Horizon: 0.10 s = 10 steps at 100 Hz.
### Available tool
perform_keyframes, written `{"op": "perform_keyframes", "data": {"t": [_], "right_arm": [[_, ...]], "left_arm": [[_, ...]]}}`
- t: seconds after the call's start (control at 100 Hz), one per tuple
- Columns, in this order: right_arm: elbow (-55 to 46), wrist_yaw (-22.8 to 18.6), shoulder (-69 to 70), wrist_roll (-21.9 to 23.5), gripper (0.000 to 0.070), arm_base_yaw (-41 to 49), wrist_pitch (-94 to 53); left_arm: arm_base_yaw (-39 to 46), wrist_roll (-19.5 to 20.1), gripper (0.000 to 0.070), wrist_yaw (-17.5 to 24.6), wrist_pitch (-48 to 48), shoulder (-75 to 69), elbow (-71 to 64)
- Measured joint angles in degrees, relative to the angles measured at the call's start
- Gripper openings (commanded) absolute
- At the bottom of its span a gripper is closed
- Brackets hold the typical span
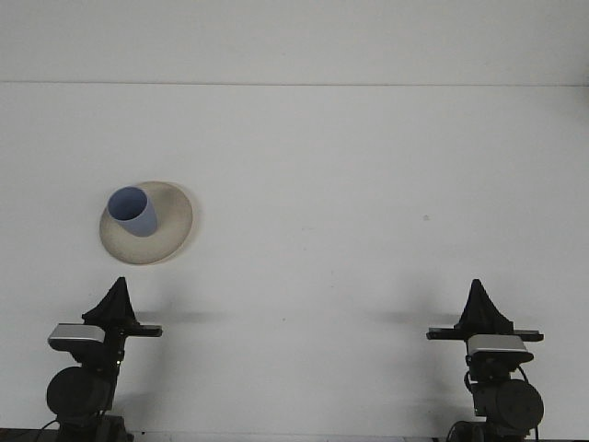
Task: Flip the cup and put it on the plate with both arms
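One blue cup (132, 211) upright on beige plate (170, 235), no legible writing.

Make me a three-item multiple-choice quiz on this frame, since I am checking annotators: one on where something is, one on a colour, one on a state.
1. Where is the plate?
A. left half of the table
B. right half
C. far edge

2. What colour is the cup?
A. red
B. blue
C. green

3. How does the cup stand?
A. mouth down on the table
B. held in a gripper
C. mouth up on the plate

Answers: A, the plate lies ahead of the left gripper; B, its wall is pale blue; C, its open rim shows on top.
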Motion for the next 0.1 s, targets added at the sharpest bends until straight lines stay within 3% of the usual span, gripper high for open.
{"op": "perform_keyframes", "data": {"t": [0.1], "right_arm": [[0.0, 0.0, 0.0, 0.0, 0.0, 0.0, -0.02]], "left_arm": [[0.0, 0.0, 0.0011, 0.0, 0.0, 0.0, 0.0]]}}
